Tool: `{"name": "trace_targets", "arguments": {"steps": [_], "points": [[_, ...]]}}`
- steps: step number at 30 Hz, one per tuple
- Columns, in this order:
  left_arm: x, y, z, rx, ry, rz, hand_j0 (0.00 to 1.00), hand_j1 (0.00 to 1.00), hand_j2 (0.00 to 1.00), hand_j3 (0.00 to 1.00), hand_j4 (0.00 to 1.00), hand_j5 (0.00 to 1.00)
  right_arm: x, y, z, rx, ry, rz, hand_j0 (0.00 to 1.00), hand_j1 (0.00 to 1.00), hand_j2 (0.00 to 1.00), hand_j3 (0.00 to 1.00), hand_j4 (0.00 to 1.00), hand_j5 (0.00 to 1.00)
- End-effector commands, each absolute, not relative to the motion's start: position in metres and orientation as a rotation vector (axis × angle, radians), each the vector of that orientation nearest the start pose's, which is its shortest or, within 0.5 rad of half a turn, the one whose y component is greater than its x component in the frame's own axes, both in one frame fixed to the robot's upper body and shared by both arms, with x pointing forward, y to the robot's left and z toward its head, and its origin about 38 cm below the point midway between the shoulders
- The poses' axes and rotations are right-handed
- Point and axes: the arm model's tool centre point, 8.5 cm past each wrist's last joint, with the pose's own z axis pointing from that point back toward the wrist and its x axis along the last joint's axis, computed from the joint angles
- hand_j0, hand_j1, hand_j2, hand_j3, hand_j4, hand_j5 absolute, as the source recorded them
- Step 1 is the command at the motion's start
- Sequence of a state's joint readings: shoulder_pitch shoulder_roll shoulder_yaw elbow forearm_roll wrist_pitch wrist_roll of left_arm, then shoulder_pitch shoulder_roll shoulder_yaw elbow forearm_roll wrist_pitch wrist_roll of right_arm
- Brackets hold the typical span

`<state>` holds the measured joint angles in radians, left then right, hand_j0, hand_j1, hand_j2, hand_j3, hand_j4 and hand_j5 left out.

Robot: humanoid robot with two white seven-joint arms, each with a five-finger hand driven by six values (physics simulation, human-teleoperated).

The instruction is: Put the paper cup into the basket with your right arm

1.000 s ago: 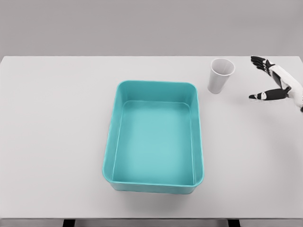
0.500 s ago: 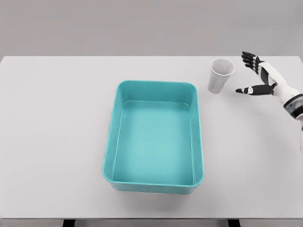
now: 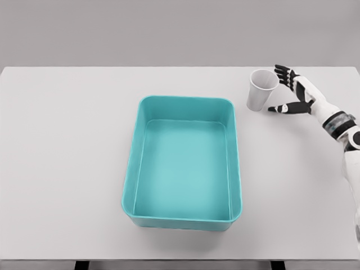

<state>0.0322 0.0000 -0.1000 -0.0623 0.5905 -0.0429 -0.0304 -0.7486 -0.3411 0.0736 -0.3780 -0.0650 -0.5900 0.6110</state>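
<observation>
A: Looking for the paper cup [image 3: 261, 90]? One, white, tapered, upright on the table [image 3: 67, 146], right of your one teal basket [image 3: 132, 185].
B: The right hand [image 3: 292, 93]?
A: Spread, just beside it.

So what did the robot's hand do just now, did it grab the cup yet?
Not yet. The right hand slid left across the table toward the paper cup, fingers spread open, now right beside it but holding nothing. The cup and the basket stayed where they were.

The basket [image 3: 183, 163] looks like smooth, slightly glossy teal plastic, the paper cup [image 3: 261, 90] matt white, the table [image 3: 67, 146] smooth and matt.
</observation>
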Motion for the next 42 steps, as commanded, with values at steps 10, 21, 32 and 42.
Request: {"name": "trace_targets", "arguments": {"steps": [10, 21, 32, 42], "points": [[0.005, 0.269, -0.263, 0.054, -0.097, 0.486, 1.0, 1.0, 1.0, 1.0, 1.0, 1.0, 0.512, -0.375, 0.096, 0.052, -1.573, 0.614, 1.0, 1.0, 1.0, 1.0, 1.0, 1.0], [0.005, 0.269, -0.263, 0.054, -0.099, 0.485, 1.0, 1.0, 1.0, 1.0, 1.0, 1.0, 0.514, -0.376, 0.099, 0.051, -1.57, 0.61, 1.0, 1.0, 1.0, 1.0, 1.0, 1.0], [0.005, 0.269, -0.263, 0.052, -0.099, 0.486, 1.0, 1.0, 1.0, 1.0, 1.0, 1.0, 0.514, -0.374, 0.098, 0.051, -1.563, 0.629, 1.0, 1.0, 1.0, 1.0, 1.0, 1.0], [0.005, 0.269, -0.263, 0.052, -0.099, 0.486, 1.0, 1.0, 1.0, 1.0, 1.0, 1.0, 0.514, -0.368, 0.099, 0.052, -1.567, 0.67, 1.0, 1.0, 1.0, 1.0, 1.0, 1.0]]}}
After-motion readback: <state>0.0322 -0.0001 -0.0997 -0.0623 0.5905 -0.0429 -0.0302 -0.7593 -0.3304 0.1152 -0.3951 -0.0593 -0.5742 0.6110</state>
